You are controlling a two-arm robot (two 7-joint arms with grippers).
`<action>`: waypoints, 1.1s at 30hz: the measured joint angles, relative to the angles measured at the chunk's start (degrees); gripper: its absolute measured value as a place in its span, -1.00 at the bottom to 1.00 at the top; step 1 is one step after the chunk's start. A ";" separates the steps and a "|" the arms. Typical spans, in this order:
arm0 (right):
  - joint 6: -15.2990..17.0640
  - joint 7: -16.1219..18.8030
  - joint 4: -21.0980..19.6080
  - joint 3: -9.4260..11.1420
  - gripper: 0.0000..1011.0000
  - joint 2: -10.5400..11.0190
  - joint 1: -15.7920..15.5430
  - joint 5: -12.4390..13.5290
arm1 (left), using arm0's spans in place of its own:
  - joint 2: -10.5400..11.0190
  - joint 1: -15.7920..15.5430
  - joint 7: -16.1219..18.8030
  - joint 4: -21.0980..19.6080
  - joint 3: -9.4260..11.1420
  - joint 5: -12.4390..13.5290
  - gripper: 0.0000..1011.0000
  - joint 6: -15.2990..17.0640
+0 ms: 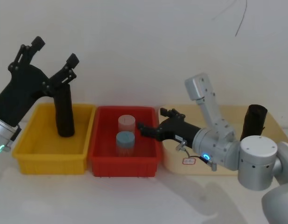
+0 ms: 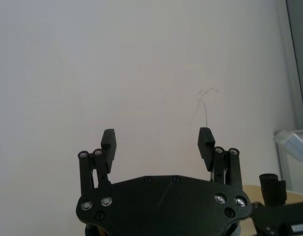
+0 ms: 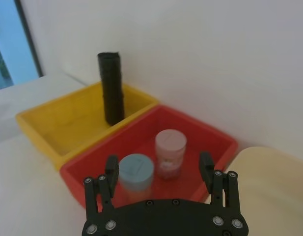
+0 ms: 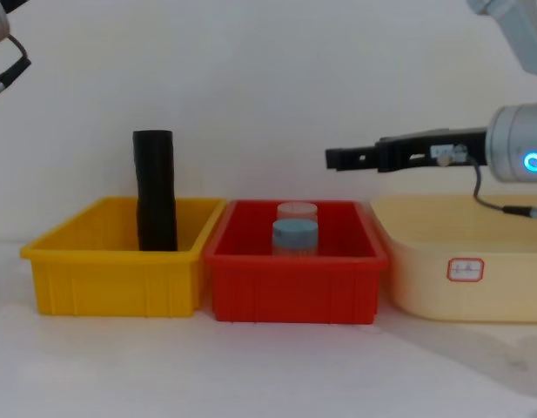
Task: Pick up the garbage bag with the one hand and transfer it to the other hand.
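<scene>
The left gripper [image 1: 55, 51] is raised at the far left, above and behind the yellow bin [image 1: 50, 163]. Its fingers are spread wide with nothing between them, and its wrist view looks at bare wall. Below it the bag [image 1: 64, 114] stands upright in the yellow bin, near the back wall, its top well above the rim. From the chest view nothing touches it. Next comes the red bin [image 1: 122, 166], touching the yellow one, with a pink jar [image 1: 126, 122] and a blue jar [image 1: 125, 140] inside. The right gripper [image 4: 335, 158] hovers level over the red bin's right side, pointing left, its fingers also apart and holding nothing. The beige bin [image 4: 425, 261] sits at the far right.

The pick-up has not begun, so this looks like the approach. The right gripper likely needs to move left until its fingers bracket the upper part of the roll, then close firmly, since the glossy film may slip. After that it would lift the bag clear and carry it towards the waiting left gripper
</scene>
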 joint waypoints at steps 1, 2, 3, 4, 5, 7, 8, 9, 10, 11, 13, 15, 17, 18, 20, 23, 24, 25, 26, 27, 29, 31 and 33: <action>0.10 0.17 0.12 -0.16 0.98 -0.05 0.00 0.07 | 0.04 0.06 0.05 -0.09 -0.06 0.02 0.98 0.02; 0.17 0.28 0.27 -0.33 0.98 -0.09 0.01 0.10 | 0.09 0.12 0.09 -0.18 -0.11 0.04 0.98 0.03; 0.27 0.40 0.43 -0.48 0.98 -0.12 0.01 0.18 | 0.13 0.19 0.13 -0.26 -0.17 0.05 0.98 0.03; 0.39 0.64 0.79 -0.75 0.98 -0.18 0.02 0.27 | 0.19 0.28 0.20 -0.41 -0.26 0.08 0.98 0.06; 0.45 0.82 1.06 -0.96 0.98 -0.23 0.03 0.30 | 0.22 0.32 0.24 -0.46 -0.30 0.09 0.98 0.06; 0.60 1.16 1.62 -1.45 0.98 -0.31 0.03 0.40 | 0.33 0.45 0.34 -0.66 -0.42 0.13 0.98 0.10; 0.65 1.31 1.78 -1.62 0.98 -0.35 0.03 0.43 | 0.35 0.48 0.36 -0.71 -0.46 0.14 0.98 0.11; 0.67 1.39 1.98 -1.83 0.98 -0.40 0.03 0.45 | 0.38 0.53 0.38 -0.77 -0.50 0.15 0.98 0.12; 0.70 1.63 2.24 -2.12 0.98 -0.46 0.03 0.49 | 0.42 0.59 0.44 -0.87 -0.54 0.17 0.98 0.13; 0.70 1.68 2.34 -2.27 0.98 -0.49 0.03 0.51 | 0.45 0.61 0.46 -0.90 -0.58 0.18 0.98 0.13; 0.71 1.84 2.56 -2.52 0.98 -0.57 0.02 0.58 | 0.50 0.70 0.52 -1.02 -0.65 0.19 0.98 0.15; 0.71 2.08 2.86 -2.87 0.98 -0.69 -0.04 0.71 | 0.53 0.74 0.55 -1.09 -0.69 0.21 0.98 0.16; 0.70 2.23 3.12 -3.16 0.98 -0.86 -0.12 0.88 | 0.56 0.80 0.58 -1.16 -0.74 0.22 0.98 0.18; 0.68 2.25 3.19 -3.23 0.98 -0.92 -0.15 0.93 | 0.57 0.81 0.59 -1.19 -0.75 0.23 0.98 0.18; 0.62 2.35 3.41 -3.46 0.98 -1.13 -0.23 1.18 | 0.60 0.87 0.63 -1.27 -0.80 0.24 0.98 0.20; 0.44 2.47 3.73 -3.74 0.98 -1.45 -0.29 1.44 | 0.64 0.92 0.66 -1.33 -0.84 0.26 0.98 0.22; 0.38 2.48 3.81 -3.80 0.98 -1.53 -0.29 1.53 | 0.64 0.93 0.67 -1.34 -0.85 0.26 0.98 0.22; 0.29 2.49 4.01 -3.93 0.98 -1.72 -0.28 1.65 | 0.65 0.94 0.68 -1.37 -0.87 0.27 0.98 0.23; 0.25 2.50 4.09 -3.98 0.98 -1.81 -0.26 1.71 | 0.65 0.95 0.68 -1.38 -0.88 0.28 0.98 0.23; 0.22 2.50 4.20 -4.04 0.98 -1.90 -0.22 1.76 | 0.66 0.96 0.69 -1.39 -0.89 0.28 0.98 0.24; 0.04 2.52 4.66 -4.24 0.98 -2.19 -0.01 1.92 | 0.67 0.97 0.70 -1.42 -0.90 0.28 0.98 0.24; -0.13 2.52 5.07 -4.36 0.98 -2.43 0.21 2.02 | 0.68 0.98 0.72 -1.45 -0.92 0.29 0.98 0.24; -0.39 2.52 5.83 -4.53 0.98 -2.82 0.61 2.16 | 0.68 0.99 0.72 -1.46 -0.92 0.28 0.98 0.25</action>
